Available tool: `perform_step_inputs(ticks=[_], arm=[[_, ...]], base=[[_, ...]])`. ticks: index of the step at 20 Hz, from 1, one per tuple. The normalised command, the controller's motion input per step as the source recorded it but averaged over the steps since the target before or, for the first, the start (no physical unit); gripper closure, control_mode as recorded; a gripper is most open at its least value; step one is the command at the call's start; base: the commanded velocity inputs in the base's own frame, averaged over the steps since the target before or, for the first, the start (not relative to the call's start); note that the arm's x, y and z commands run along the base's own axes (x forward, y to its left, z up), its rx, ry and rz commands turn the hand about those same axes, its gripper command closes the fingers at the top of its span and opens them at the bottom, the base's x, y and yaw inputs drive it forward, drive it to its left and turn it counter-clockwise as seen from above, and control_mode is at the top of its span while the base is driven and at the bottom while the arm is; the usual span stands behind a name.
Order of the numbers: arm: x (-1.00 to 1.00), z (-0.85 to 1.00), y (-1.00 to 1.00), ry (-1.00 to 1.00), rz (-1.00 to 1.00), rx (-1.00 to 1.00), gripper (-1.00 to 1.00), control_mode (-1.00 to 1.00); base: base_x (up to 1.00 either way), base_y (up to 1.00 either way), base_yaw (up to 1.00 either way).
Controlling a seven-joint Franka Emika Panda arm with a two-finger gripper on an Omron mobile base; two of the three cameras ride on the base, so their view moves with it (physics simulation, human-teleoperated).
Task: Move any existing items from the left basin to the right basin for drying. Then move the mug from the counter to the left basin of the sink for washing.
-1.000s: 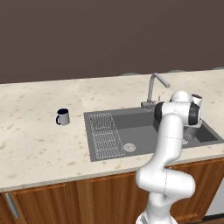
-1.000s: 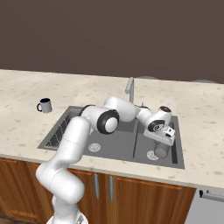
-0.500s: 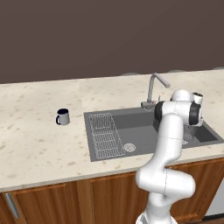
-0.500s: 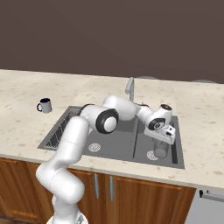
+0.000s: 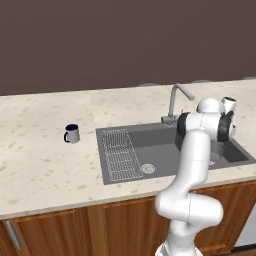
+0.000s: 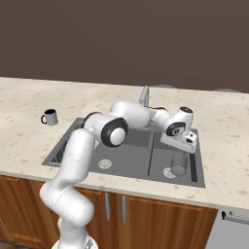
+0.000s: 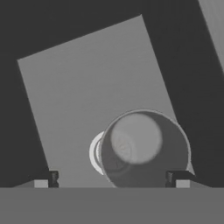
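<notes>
Plain grey cylindrical cup, smooth, no handle, sits in the narrower rackless right basin of the dark grey rectangular two-basin sink. In the hand view the cup shows its round open mouth, partly covering the basin's round metal drain.

Two-finger gripper is spread wide, fingertips standing clear on either side of the cup, not touching it: released. The white arm's hand hangs directly over the cup in the right base view.

Wider left basin holds a fine wire grid rack and a round metal drain. Curved grey metal faucet rises behind the sink.

Small light grey mug, side handle, dark navy inside, stands upright on the beige speckled stone counter, well left of the sink
</notes>
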Motion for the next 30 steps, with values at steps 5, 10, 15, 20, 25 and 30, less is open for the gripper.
perform_step_inputs(ticks=[5, 10, 15, 20, 25, 30], arm=[[-0.21, 0.60, 0.05, 0.00, 0.00, 0.00, -1.00, -1.00], [-0.36, 0.35, 0.17, 0.01, -0.02, 0.00, -1.00, -1.00], [-0.46, 0.18, 0.40, 0.02, -0.05, 0.00, -1.00, -1.00], [-0.37, 0.16, 0.57, 0.05, -0.07, 0.00, -1.00, -1.00], [-0.29, 0.14, 0.74, 0.05, -0.07, -0.02, -1.00, -1.00], [-0.27, 0.24, 0.82, 0.03, -0.07, -0.04, -1.00, -1.00]], base=[[0.00, 0.00, 0.00], [0.00, 0.00, 0.00], [0.00, 0.00, 0.00], [0.00, 0.00, 0.00], [0.00, 0.00, 0.00], [0.00, 0.00, 0.00]])
